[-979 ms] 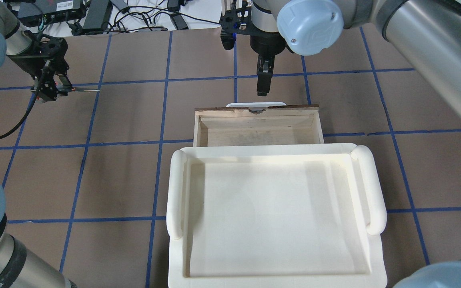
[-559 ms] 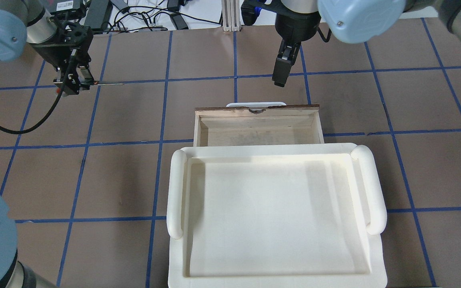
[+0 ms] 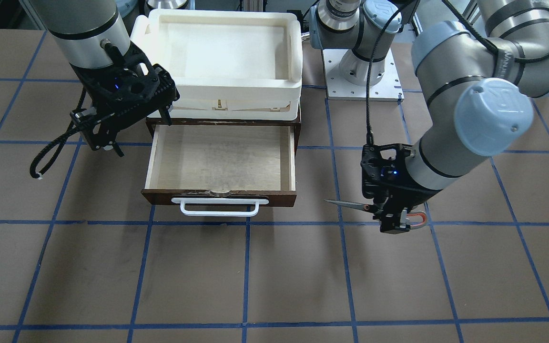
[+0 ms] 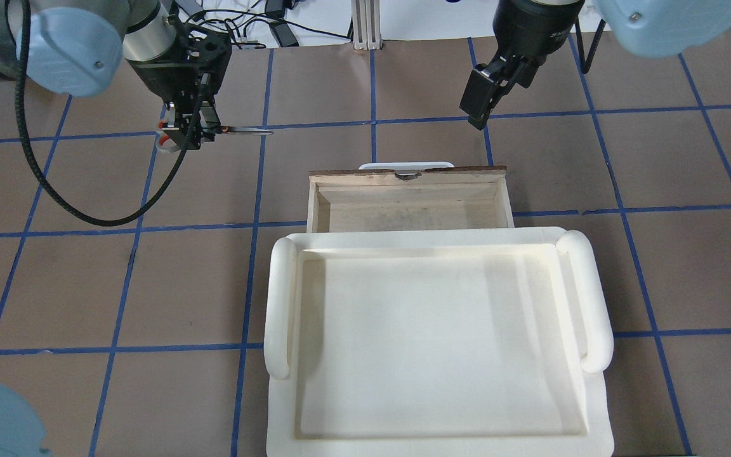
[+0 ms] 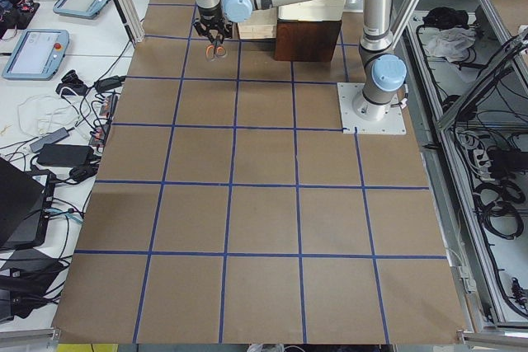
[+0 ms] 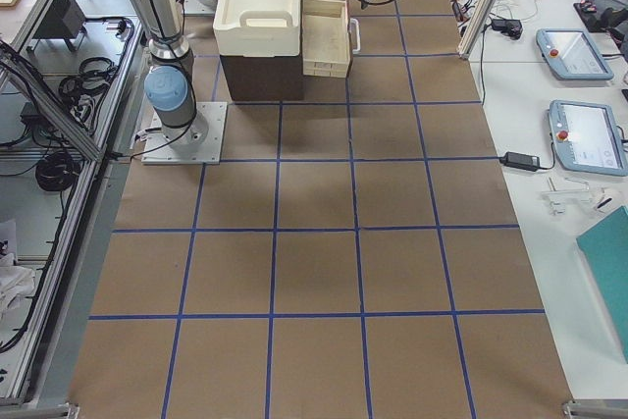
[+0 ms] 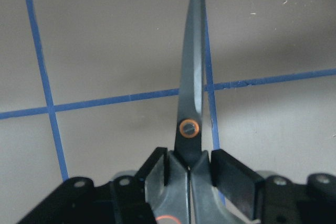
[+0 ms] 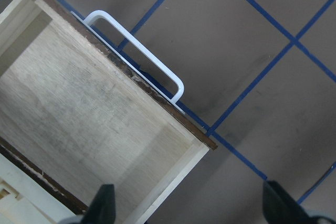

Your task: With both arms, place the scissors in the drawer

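My left gripper [image 4: 189,134] is shut on the scissors [image 4: 245,131] at the handle end, holding them level above the table, left of the drawer [image 4: 407,206]. The dark blades point toward the drawer and the orange loops stick out behind the fingers. In the front-facing view the left gripper [image 3: 395,223] and the scissors [image 3: 350,205] are right of the drawer's front [image 3: 222,196]. The left wrist view shows the blades [image 7: 191,103] closed between the pads. The drawer stands pulled open and holds nothing. My right gripper [image 4: 478,120] hangs open and empty beyond the drawer's right front corner [image 8: 202,148].
A cream-white plastic tray [image 4: 280,298] sits on the cabinet above the drawer. The drawer's white bar handle [image 3: 219,207] sticks out in front. A black cable [image 4: 54,197] loops below the left wrist. Brown mats with blue tape lines cover the table.
My left gripper has carried the scissors to the right, toward the drawer. My right gripper has moved right and away from the drawer's handle. The drawer has not moved.
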You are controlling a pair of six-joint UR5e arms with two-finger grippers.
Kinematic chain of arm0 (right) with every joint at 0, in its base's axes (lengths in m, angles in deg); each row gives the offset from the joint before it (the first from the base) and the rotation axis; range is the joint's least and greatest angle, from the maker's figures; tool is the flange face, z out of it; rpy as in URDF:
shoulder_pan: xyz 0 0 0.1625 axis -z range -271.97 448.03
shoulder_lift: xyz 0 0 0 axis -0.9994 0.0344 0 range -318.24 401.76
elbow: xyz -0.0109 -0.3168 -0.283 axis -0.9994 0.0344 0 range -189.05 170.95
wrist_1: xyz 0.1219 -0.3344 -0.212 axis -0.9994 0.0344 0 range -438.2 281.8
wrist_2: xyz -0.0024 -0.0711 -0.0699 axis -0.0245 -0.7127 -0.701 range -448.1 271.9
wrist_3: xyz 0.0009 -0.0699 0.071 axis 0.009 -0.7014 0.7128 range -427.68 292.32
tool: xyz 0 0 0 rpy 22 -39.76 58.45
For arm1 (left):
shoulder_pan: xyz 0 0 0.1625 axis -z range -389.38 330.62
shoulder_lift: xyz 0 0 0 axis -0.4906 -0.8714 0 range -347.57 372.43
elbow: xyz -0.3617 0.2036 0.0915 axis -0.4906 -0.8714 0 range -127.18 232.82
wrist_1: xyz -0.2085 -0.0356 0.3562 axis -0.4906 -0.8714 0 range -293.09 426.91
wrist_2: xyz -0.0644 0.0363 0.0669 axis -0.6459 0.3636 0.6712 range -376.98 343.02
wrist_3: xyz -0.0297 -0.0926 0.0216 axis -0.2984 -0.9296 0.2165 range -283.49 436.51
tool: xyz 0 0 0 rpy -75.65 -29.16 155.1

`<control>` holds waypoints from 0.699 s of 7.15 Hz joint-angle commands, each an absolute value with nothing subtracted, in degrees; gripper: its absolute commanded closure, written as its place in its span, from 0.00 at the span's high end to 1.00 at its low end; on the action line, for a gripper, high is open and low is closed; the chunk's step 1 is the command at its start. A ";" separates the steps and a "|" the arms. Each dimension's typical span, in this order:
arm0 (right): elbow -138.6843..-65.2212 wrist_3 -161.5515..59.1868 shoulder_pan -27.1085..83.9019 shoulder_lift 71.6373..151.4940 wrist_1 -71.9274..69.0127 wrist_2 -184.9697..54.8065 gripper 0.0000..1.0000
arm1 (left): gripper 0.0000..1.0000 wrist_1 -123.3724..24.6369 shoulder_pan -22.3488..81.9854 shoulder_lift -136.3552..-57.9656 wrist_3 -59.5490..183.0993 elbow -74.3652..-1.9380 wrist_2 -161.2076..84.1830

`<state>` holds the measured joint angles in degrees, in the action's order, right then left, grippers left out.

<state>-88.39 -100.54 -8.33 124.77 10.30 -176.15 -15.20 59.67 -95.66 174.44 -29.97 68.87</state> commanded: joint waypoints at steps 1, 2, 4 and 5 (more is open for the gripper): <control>-88.59 -88.12 -7.60 126.74 7.59 -176.87 1.00 | 0.00 -15.35 65.78 -94.19 171.08 -31.11 68.97; -88.59 -86.25 -6.81 127.27 7.75 -176.87 1.00 | 0.00 -15.18 67.64 -93.74 170.03 -31.99 68.72; -89.20 -83.86 -3.30 128.76 5.30 -176.79 1.00 | 0.00 -15.27 72.20 -93.04 165.21 -32.61 69.06; -89.90 -81.42 -3.12 129.20 5.64 -176.79 1.00 | 0.00 -15.27 74.49 -92.60 162.58 -33.22 69.07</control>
